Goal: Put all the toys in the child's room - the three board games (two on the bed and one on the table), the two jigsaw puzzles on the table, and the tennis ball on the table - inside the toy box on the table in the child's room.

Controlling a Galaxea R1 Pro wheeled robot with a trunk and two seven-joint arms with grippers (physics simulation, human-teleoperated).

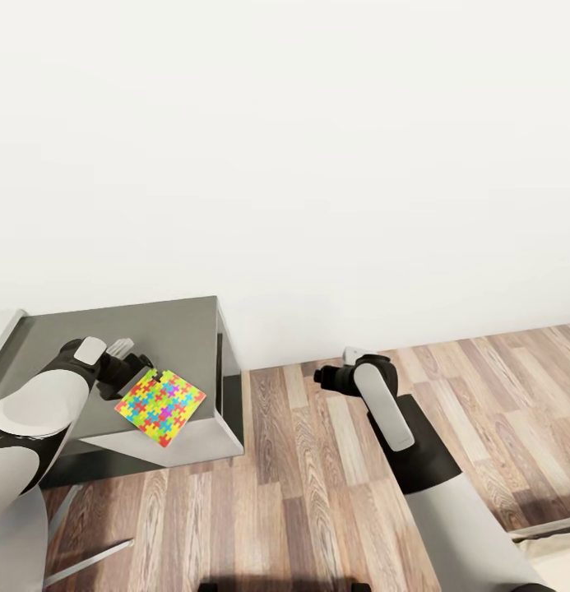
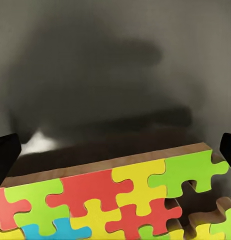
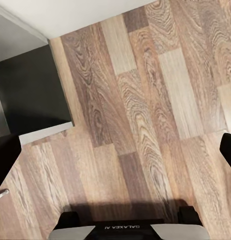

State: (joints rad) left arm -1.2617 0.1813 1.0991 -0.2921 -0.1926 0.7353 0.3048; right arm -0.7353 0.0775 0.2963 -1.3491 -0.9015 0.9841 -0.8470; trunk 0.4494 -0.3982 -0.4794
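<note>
We held our left gripper [image 1: 135, 367] open at the jigsaw puzzle's edge over the table's [image 1: 186, 329] dark corner, while the right gripper [image 1: 324, 376], far off over the floor, hung open.

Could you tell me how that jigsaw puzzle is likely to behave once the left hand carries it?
The jigsaw puzzle looks like a thin sheet, so probably light. In the left wrist view it keeps a straight wooden edge, suggesting stiffness. Gaps between pieces there hint it might shed some if jolted. If the left hand holds only one corner, it could swing.
</note>
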